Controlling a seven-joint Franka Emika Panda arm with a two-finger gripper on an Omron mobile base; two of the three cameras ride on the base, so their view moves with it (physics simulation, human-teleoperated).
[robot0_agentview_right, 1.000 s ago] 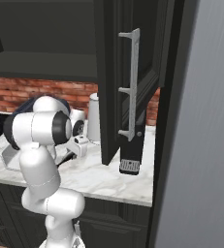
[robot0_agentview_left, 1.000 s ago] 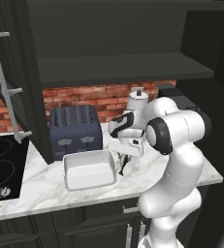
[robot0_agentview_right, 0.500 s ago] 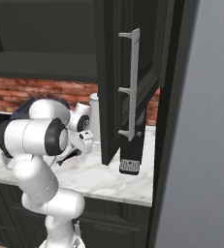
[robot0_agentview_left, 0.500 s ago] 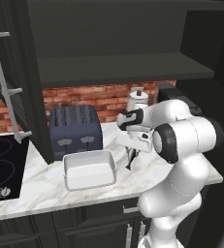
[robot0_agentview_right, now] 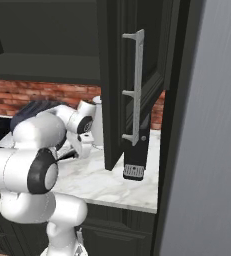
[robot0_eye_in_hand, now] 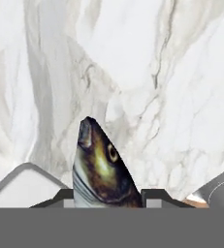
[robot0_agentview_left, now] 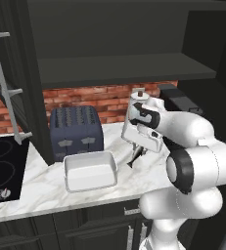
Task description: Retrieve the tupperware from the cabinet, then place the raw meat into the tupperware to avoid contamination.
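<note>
Meanwhile, crowding the bench (robot0_agentview_left: 41,197): toaster (robot0_agentview_left: 76,132) at 12 o'clock of the tupperware (robot0_agentview_left: 90,170), just beside it; paper-towel roll (robot0_agentview_left: 137,105) behind the arm; cooktop (robot0_agentview_left: 2,168) out at 9 o'clock. Hanging open at 3 o'clock in the right base view, cabinet (robot0_agentview_right: 137,80) door narrowing the room there. Leaving bare marble between tupperware and gripper (robot0_agentview_left: 137,155). Sitting with nothing inside, the tupperware. Clamping the raw meat (robot0_eye_in_hand: 102,169), gripper narrow, head pointing toward the marble.

Red brick backsplash (robot0_agentview_left: 87,99), white marble counter (robot0_agentview_left: 46,193), dark lower cabinets (robot0_agentview_left: 60,229)
</note>
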